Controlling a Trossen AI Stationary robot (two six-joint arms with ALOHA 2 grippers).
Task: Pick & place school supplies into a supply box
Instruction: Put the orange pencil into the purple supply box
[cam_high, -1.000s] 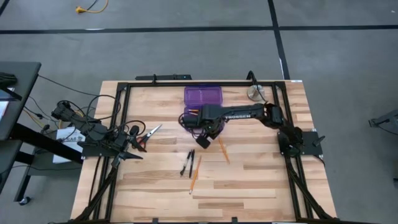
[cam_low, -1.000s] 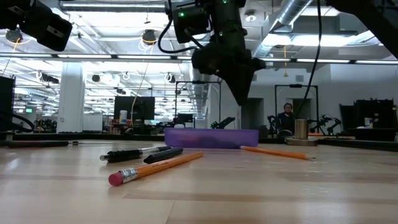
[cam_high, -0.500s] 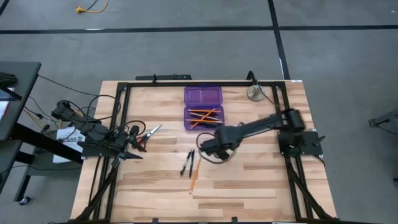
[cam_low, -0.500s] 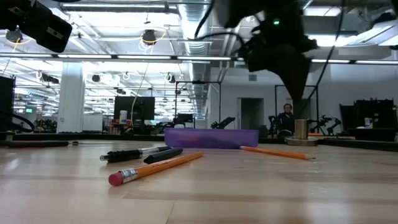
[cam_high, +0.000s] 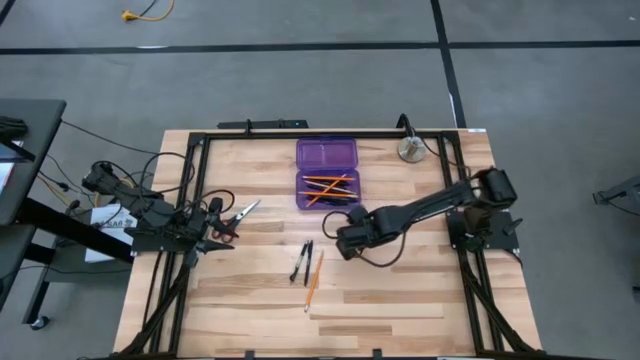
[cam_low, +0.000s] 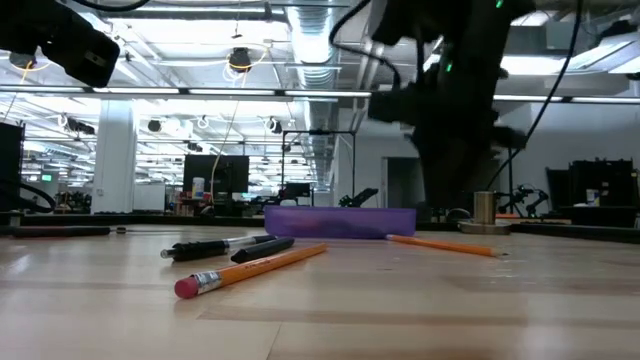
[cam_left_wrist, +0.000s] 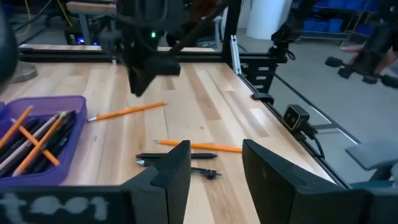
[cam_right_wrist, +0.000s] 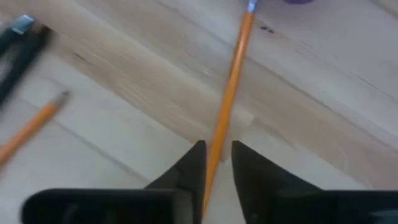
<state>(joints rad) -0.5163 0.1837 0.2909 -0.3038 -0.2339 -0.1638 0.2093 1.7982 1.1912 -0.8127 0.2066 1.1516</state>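
Note:
The supply box (cam_high: 327, 172) lies open at the table's far middle, and its near half holds orange pencils and dark pens (cam_left_wrist: 31, 134). One orange pencil (cam_right_wrist: 230, 93) lies flat on the table near the box. My right gripper (cam_right_wrist: 217, 165) points down over it, slightly open, a finger on each side of the pencil; I cannot tell whether it touches. Two black pens (cam_high: 303, 260) and another orange pencil (cam_high: 314, 280) lie nearer the front. Red-handled scissors (cam_high: 235, 215) lie at the left, beside my left gripper (cam_left_wrist: 214, 168), which is open with nothing between its fingers.
A round silver metal object (cam_high: 410, 150) stands at the far right. A black frame (cam_high: 200, 160) runs around the table's edges. Bare wood stretches along the near side (cam_high: 400, 310).
My right gripper has left the spot above the box's near half and gone toward the table's near edge and down, rolling as it went, until it stands over the lone orange pencil. The pencils in the box now show uncovered.

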